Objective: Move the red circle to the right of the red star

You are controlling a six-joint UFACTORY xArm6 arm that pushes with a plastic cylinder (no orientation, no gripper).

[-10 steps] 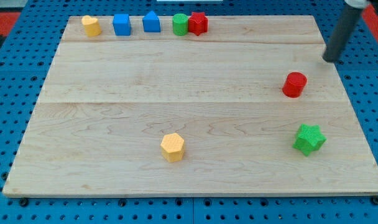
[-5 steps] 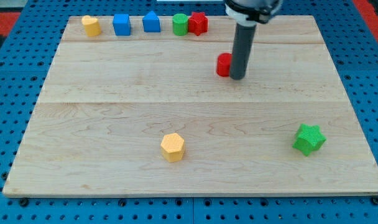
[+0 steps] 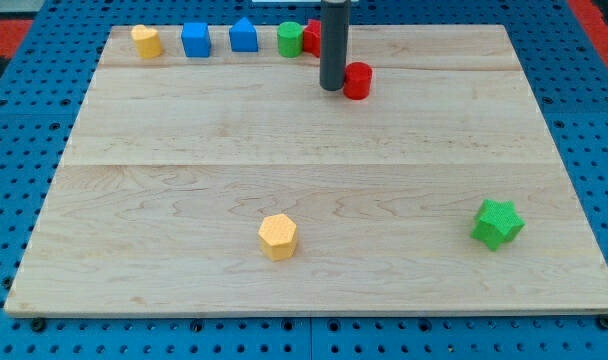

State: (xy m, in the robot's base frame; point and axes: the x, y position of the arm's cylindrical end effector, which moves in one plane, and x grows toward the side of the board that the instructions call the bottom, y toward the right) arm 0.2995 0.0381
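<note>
Along the top edge of the surface, left to right: yellow block, blue square, blue house-shaped block, green circle, then the red star, half hidden by the rod. No claw here, just my tip, touching the red circle's left side. The circle sits below-right of the star. It looks light, rigid and ready to slide, so it wants pushing low on its wall.

Wooden board on blue pegboard
</note>
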